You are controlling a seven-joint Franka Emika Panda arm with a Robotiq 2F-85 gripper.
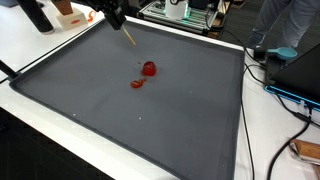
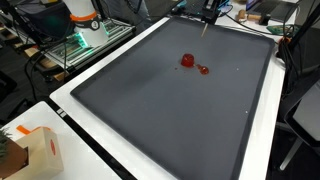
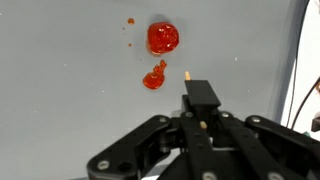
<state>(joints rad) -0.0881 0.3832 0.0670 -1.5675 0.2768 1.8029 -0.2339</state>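
My gripper (image 3: 201, 98) is shut on a thin wooden stick (image 3: 187, 74) that pokes out past the fingertips. In both exterior views the gripper (image 1: 115, 15) (image 2: 210, 12) hangs over the far edge of a dark grey mat (image 1: 180, 130) (image 2: 150, 120), and the stick (image 1: 129, 36) (image 2: 205, 30) slants down toward the mat without touching it. A glossy red blob (image 1: 149, 68) (image 2: 187, 61) (image 3: 163, 38) lies on the mat, with a smaller red smear (image 1: 138, 83) (image 2: 203, 70) (image 3: 154, 77) beside it. In the wrist view the stick's tip is just right of the smear.
The mat lies on a white table (image 1: 40, 45). A cream box (image 1: 68, 12) stands near one corner. Cables (image 1: 285, 95) run along the mat's side. A person (image 1: 285, 25) stands near the table.
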